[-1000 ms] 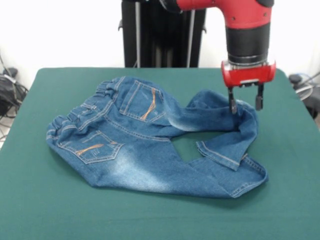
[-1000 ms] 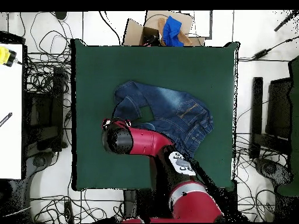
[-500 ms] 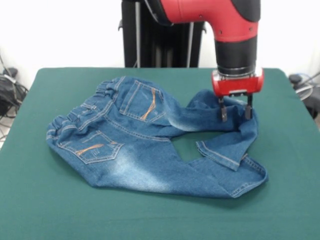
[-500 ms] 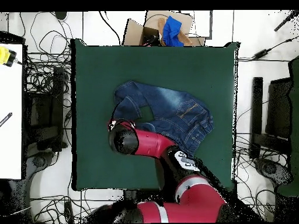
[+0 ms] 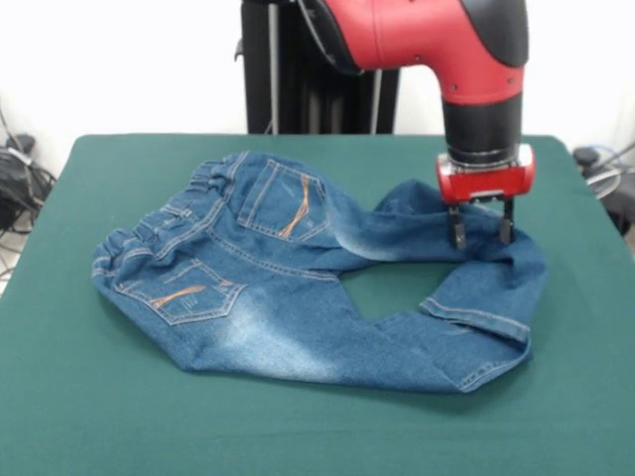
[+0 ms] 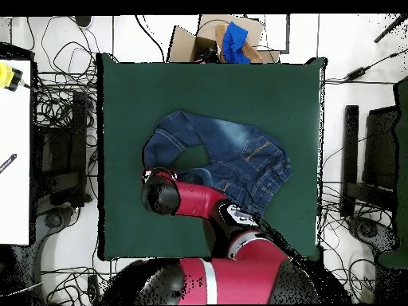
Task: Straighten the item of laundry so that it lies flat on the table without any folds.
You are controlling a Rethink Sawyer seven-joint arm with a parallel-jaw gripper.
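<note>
A: How many things lie on the dark green felt worktop (image 5: 89,416)?

B: One small pair of blue denim jeans (image 5: 288,288), mid-worktop, legs curled. The single claw (image 5: 481,227) pinches its right leg; overhead, the arm hides it.

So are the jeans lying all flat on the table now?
No, the jeans have one leg bent back over itself beside the gripper, so folds remain on the table.

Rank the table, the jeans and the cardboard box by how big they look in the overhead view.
1. table
2. jeans
3. cardboard box, partly cut off by the table edge, so its full size is unsure.
</note>
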